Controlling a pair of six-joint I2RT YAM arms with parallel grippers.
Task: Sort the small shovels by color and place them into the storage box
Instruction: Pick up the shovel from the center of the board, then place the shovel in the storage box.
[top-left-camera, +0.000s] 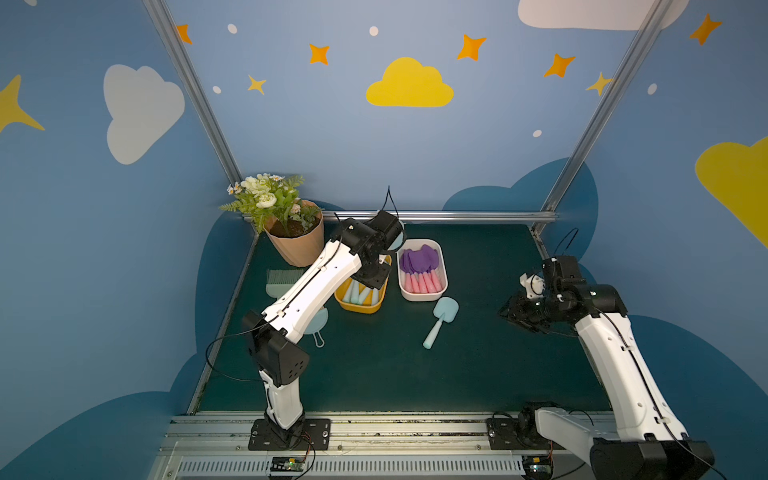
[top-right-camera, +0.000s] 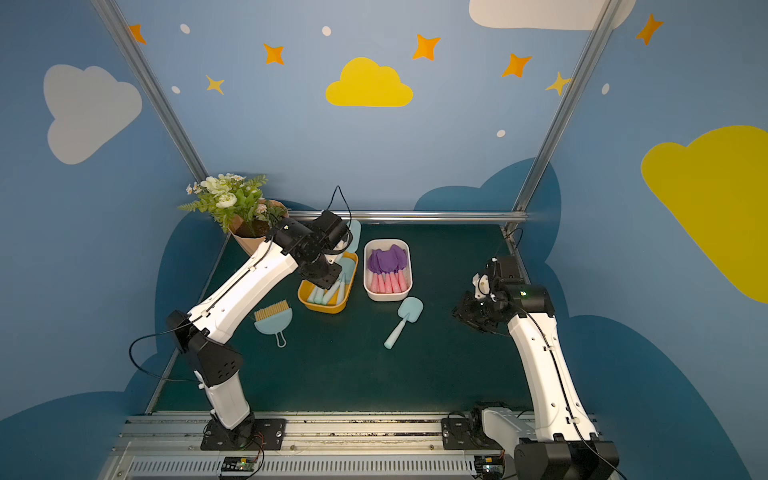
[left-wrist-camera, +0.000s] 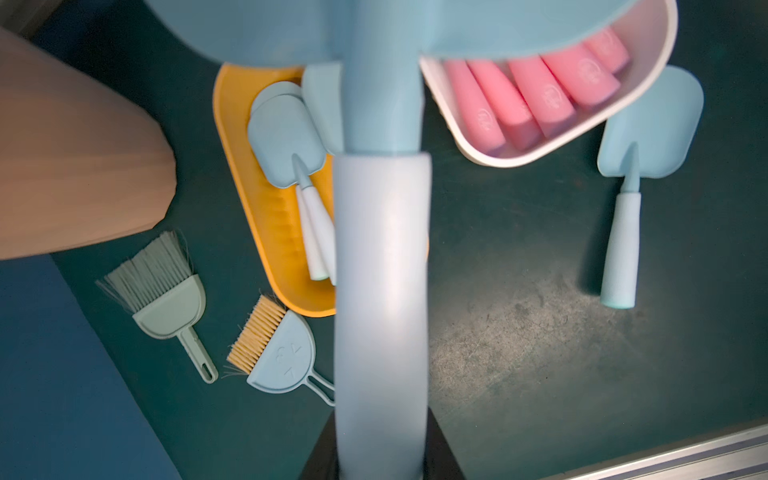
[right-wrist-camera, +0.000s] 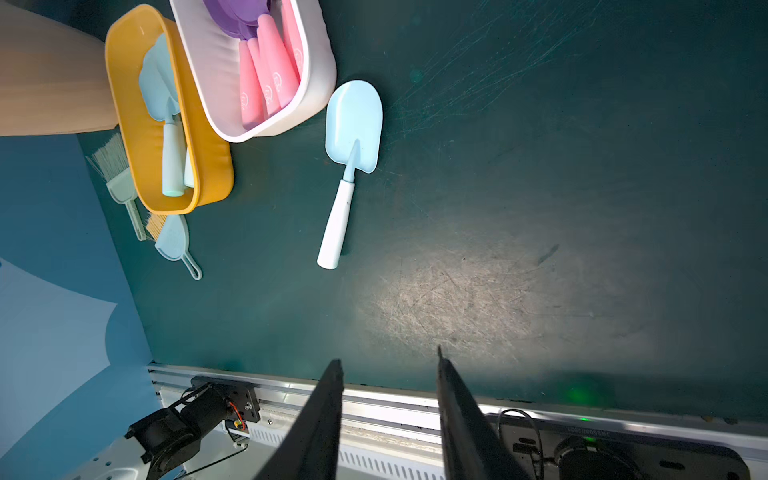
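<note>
Left gripper (left-wrist-camera: 380, 457) is seen clamped on the mint handle of a pale blue plastic toy shovel (left-wrist-camera: 380, 249). That shovel is held in the air over the yellow-orange rounded plastic tub (left-wrist-camera: 237, 174), with the blade pointed towards the tub's far end. Several like pale blue shovels (left-wrist-camera: 286, 141) are laid in that tub. The purple-bladed, pink-handled shovels (top-left-camera: 419, 266) are packed in the white rounded plastic tub (top-left-camera: 420, 296) just beside it. One more pale blue shovel (top-left-camera: 441, 320) is left lying on the dark green mat (top-left-camera: 374, 374), near the white tub. The right gripper (right-wrist-camera: 388, 357) is held parted and empty, well apart from everything.

For a clean placement, it is judged that the held shovel should be lined up with those lying in the tub. It should be lowered until it is within the yellow walls and kept clear of the white tub's rim. Only then should it be let go, so that it is not bounced out.
</note>
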